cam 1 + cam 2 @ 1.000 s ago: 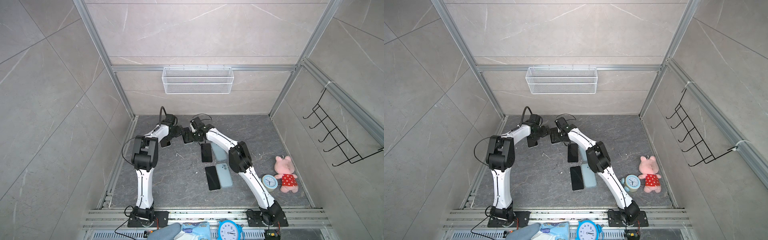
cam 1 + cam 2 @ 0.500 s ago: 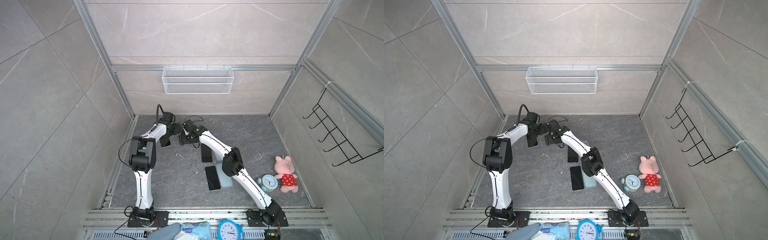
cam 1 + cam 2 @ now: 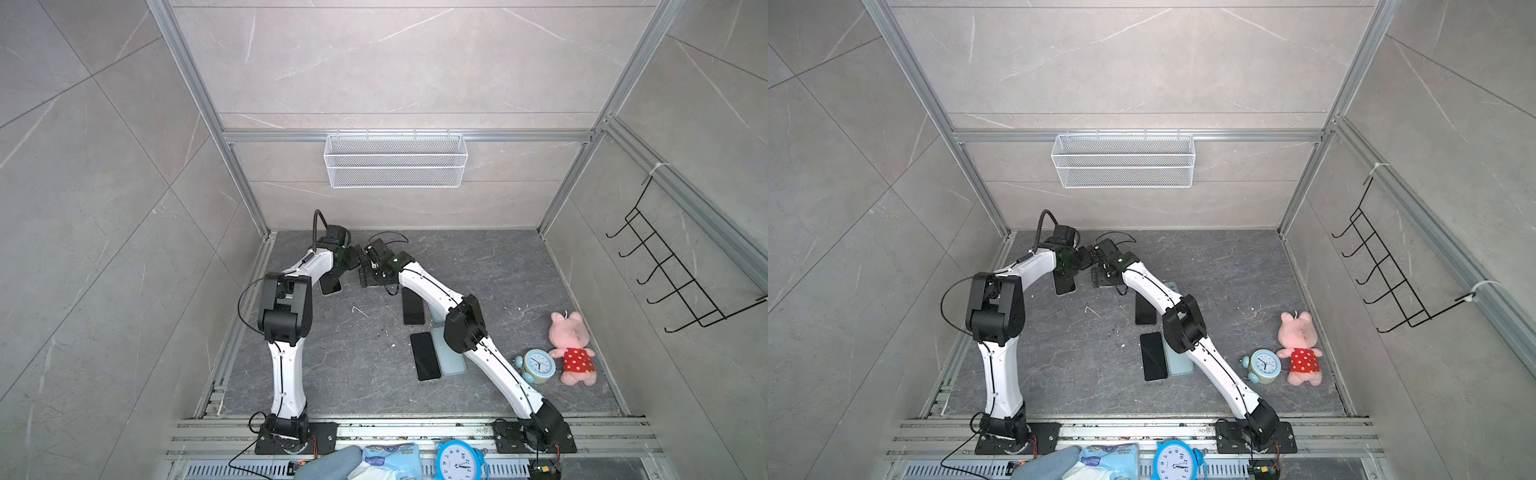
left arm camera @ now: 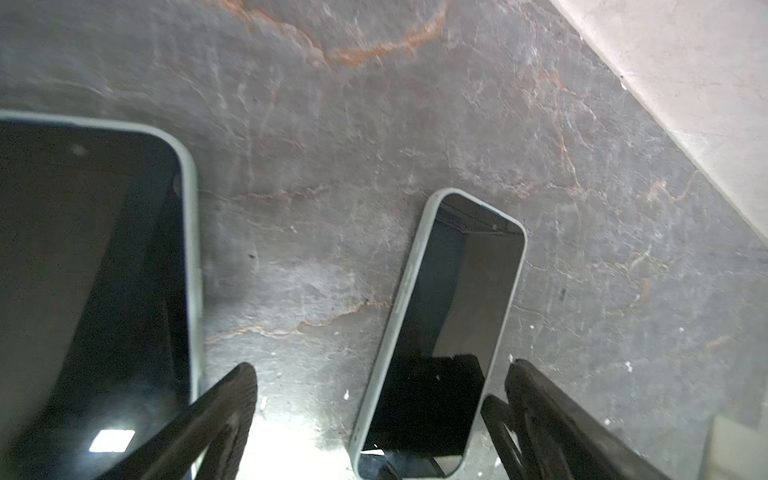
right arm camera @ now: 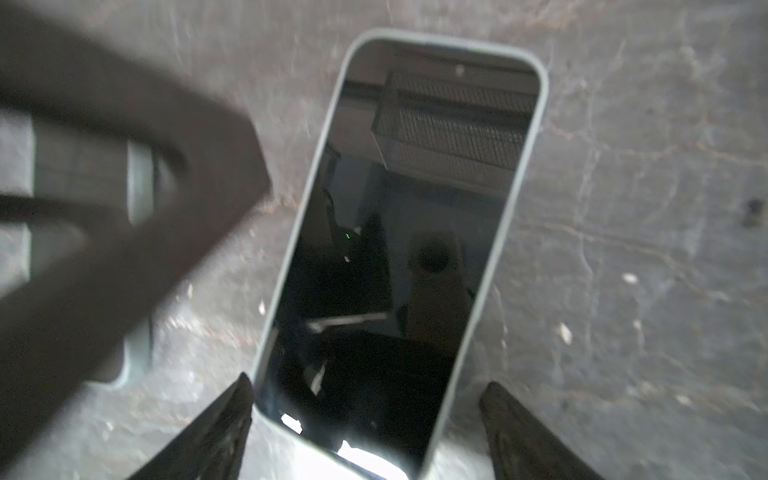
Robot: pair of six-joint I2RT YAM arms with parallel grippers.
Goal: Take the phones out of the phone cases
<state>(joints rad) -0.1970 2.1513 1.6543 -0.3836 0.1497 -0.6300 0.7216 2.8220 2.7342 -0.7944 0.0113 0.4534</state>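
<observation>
Pale green silicone forms the phone case (image 5: 440, 40), and the phone (image 5: 415, 232) sits inside it, screen up, on the grey stone bench (image 3: 332, 374) at about 11 o'clock from the bench's middle. The right pincer (image 5: 368, 382) hangs over the phone's near end, jaws spread wide to either side and clamping nothing. The left pincer (image 4: 380, 368), equally agape and empty, hovers at the right one's 9 o'clock, just beside a second cased phone (image 3: 330, 286).

The step in hand looks like the approach, with no lip peeled yet. Next, I judge, one pincer must pin the case while the other levers a corner off the glass.

No brand reads on phone or case. The alarm clock (image 3: 457, 461) at 6 o'clock shows only dial numerals.
</observation>
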